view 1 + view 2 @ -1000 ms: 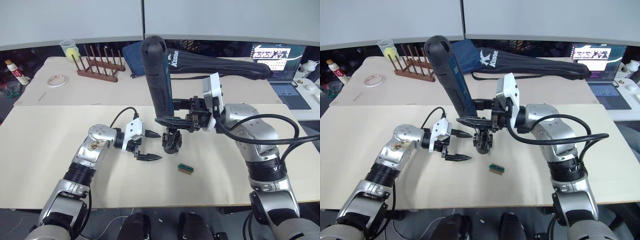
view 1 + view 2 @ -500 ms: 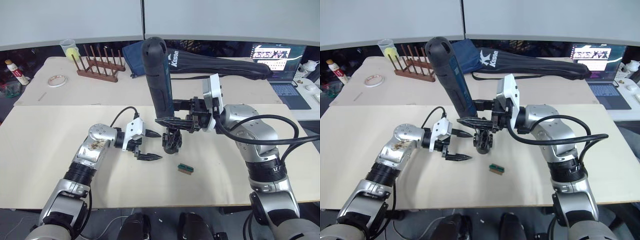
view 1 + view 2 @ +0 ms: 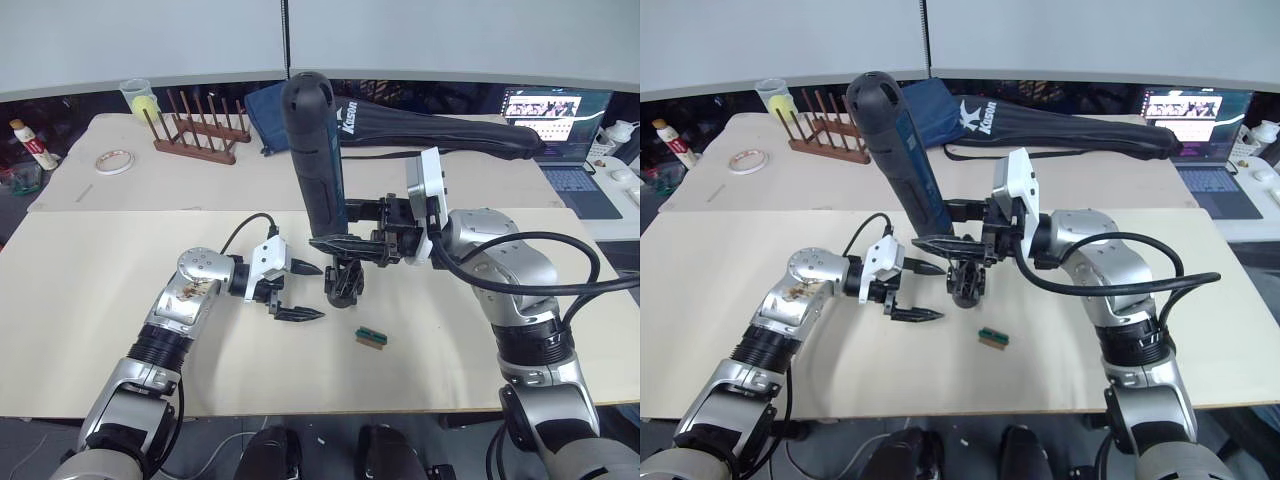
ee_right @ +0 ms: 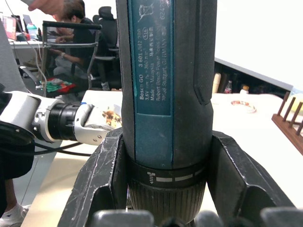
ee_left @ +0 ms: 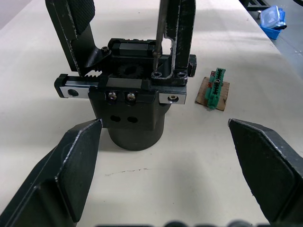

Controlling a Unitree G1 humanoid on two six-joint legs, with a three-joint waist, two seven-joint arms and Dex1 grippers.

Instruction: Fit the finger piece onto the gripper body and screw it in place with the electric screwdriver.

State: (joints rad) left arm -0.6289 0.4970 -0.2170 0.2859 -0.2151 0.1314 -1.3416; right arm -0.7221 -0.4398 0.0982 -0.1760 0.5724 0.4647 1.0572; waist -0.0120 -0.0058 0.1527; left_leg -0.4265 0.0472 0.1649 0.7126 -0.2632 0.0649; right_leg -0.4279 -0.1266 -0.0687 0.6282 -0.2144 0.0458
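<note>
R hand (image 3: pixel 345 243) grips 1 screwdriver (image 3: pixel 315 160); bit on 1 gripper body (image 5: pixel 135 101).

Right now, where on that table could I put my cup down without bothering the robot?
Bare wood lies on the near table, on the robot's left of the left gripper, and nearer than the green connector. It is crowded at the centre, where the right gripper holds the electric screwdriver over the gripper body.

The left gripper (image 5: pixel 163 175) has its fingers (image 5: pixel 71 170) spread wide either side of the gripper body (image 5: pixel 132 109), which stands on the pale worktop (image 5: pixel 189 161). The screwdriver's thin metal bit (image 5: pixel 159 38) meets a screw on the finger piece (image 5: pixel 182 42). A small green connector (image 5: pixel 215 88) lies just beside.
</note>
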